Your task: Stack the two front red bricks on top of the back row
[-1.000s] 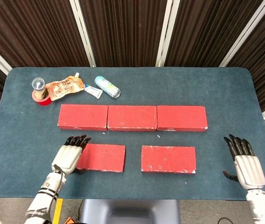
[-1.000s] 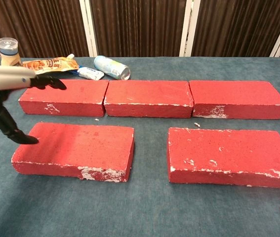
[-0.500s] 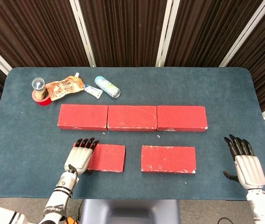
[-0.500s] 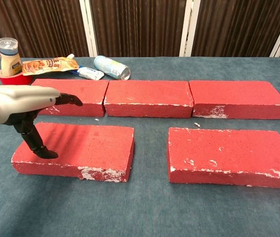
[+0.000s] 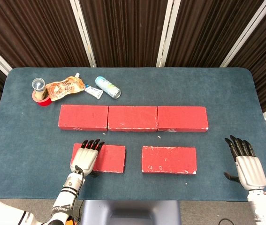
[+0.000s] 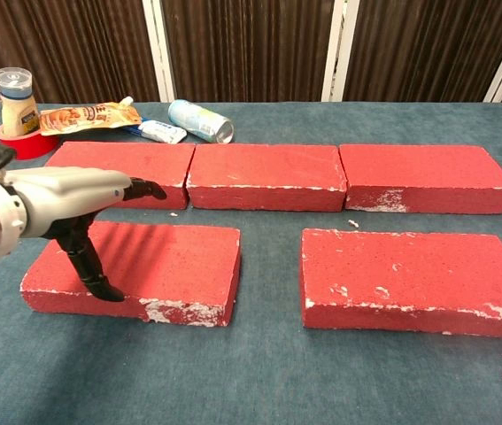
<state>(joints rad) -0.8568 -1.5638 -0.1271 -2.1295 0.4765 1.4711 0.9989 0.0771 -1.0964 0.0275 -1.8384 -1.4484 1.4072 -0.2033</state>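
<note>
over the near left brick (image 5: pixel 108 158) the left hand (image 5: pixel 85 158) lies flat, fingers apart, thumb on its near edge; right hand (image 5: pixel 248 168) rests spread, holding nothing.

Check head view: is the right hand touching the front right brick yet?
No. The right hand hovers open near the table's right edge, apart from the front right brick, with bare tabletop between them.

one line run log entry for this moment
left hand: over front left brick, thumb at near edge | right hand: open | stacked: none
</note>
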